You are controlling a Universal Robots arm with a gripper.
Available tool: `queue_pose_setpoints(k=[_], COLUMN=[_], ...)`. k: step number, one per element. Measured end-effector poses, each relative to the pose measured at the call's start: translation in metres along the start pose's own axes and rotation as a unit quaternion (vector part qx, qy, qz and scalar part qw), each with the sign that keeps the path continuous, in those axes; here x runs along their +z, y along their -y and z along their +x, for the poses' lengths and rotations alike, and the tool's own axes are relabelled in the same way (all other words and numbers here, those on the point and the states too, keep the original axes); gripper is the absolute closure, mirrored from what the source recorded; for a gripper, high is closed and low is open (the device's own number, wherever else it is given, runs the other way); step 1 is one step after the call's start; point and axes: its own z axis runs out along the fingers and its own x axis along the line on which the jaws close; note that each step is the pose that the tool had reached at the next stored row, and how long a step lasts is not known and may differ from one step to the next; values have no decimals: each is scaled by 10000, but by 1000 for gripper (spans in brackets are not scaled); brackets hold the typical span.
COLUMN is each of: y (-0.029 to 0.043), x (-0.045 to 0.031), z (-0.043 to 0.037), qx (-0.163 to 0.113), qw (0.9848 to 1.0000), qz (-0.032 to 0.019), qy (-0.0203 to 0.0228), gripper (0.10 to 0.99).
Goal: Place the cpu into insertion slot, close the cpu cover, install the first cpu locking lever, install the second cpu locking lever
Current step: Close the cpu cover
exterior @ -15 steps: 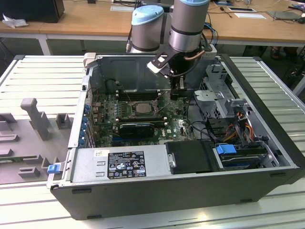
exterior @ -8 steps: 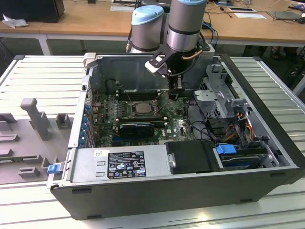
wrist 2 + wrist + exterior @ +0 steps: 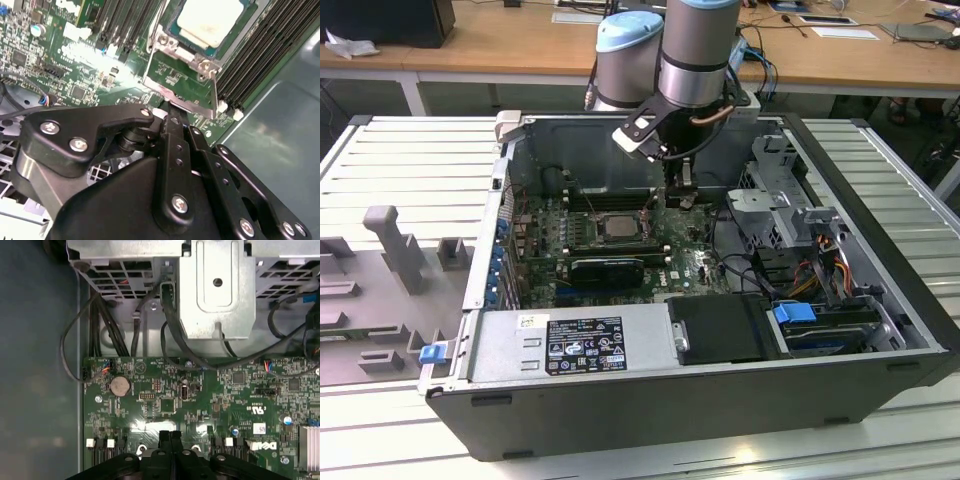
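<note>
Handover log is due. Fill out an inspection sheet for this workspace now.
Surface: ribbed metal table carrying an open computer case.
Job's things: cpu seated in the insertion slot; cpu cover not over it, green board showing through its window.
Clutter: grey moulded fixture at the exterior view's left.
Gripper: shut, tips by the cover's edge.
Cables: black bundles beside the board; coloured leads near the drive bay.
Surroundings: wooden desks behind.

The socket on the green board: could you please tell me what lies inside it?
A pale square chip lies in the socket; it covers the socket's floor, which cannot be seen.
</note>
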Motion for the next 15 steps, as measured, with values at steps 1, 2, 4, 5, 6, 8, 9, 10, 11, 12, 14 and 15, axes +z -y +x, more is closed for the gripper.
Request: queue_pose_setpoints(k=[1,2,4,5,6,8,9,10,11,12,14,15], y=[49,70,94,101,118,128,134,138,141,149,158,163], x=[-1,-1,-1,-2,-2,-2,-2,-2,-2,-2,-2,-3], z=[-1,-1,-1,-1,-2,-2,-2,-2,-2,-2,-2,-2], qx=[0,0,0,0,0,0,0,0,0,0,0,0], qw=[10000,10000,10000,10000,10000,10000,10000,10000,10000,10000,10000,10000], qz=[0,0,0,0,0,0,0,0,0,0,0,0], qy=[0,0,0,0,0,0,0,0,0,0,0,0], gripper=[980,980,980,980,980,980,980,980,980,980,980,980])
